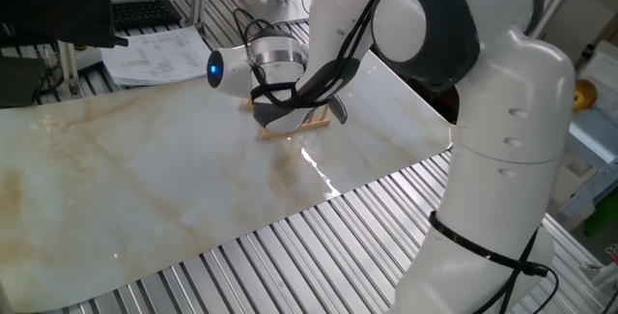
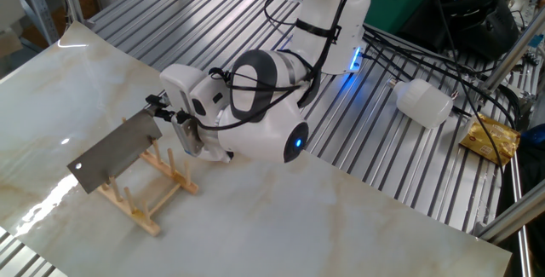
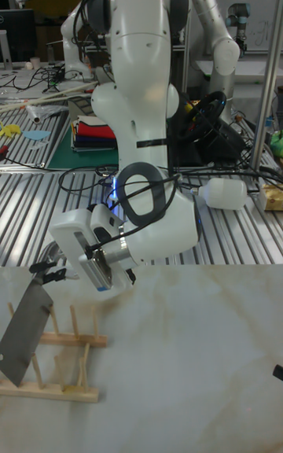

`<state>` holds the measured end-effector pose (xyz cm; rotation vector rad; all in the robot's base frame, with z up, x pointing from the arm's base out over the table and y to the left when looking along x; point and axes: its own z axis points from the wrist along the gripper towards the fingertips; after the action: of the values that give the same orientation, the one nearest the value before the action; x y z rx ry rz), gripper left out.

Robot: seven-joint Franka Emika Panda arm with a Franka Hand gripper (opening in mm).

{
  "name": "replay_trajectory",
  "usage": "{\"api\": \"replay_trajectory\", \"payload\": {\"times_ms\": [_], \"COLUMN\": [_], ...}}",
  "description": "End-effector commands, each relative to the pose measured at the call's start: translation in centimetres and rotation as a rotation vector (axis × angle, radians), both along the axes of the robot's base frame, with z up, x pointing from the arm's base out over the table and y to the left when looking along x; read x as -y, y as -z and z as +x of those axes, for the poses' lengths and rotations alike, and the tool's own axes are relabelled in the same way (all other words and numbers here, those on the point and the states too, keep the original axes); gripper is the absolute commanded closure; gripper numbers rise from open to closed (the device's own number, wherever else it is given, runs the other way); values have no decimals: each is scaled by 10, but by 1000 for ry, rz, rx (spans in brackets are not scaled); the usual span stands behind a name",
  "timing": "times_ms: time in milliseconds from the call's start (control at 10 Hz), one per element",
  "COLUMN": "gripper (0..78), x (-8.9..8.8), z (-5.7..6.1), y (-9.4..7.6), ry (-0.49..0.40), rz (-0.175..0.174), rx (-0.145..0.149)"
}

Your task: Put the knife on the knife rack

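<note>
The knife (image 2: 115, 149) is a cleaver with a broad dark grey blade, held tilted with its lower edge among the pegs of the knife rack (image 2: 134, 211). My gripper (image 2: 160, 108) is shut on its handle end, which the fingers hide, just above and beyond the rack's back edge. In the tall fixed view the blade (image 3: 27, 331) slants down over the left part of the light-wood rack (image 3: 55, 392), with the gripper (image 3: 49, 270) at its top. In the one fixed view my arm hides most of the knife, and only the rack's rail (image 1: 290, 128) shows.
The rack stands on a marble-patterned board (image 2: 281, 217) laid over a slatted metal table. A white light bulb and a yellow packet (image 2: 492, 136) lie on the slats to the right. Papers (image 1: 154, 53) and a keyboard (image 1: 145, 12) sit beyond the board.
</note>
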<state>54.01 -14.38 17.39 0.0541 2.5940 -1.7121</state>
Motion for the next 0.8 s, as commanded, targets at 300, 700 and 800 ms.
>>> {"api": "replay_trajectory", "payload": {"times_ms": [300,700,800], "gripper": [764,764,764], "x": [-5,-7,-8], "z": [4,8,9], "y": [10,18,19], "ry": [2,3,3], "rz": [-2,-9,-10], "rx": [-1,-25,-29]}}
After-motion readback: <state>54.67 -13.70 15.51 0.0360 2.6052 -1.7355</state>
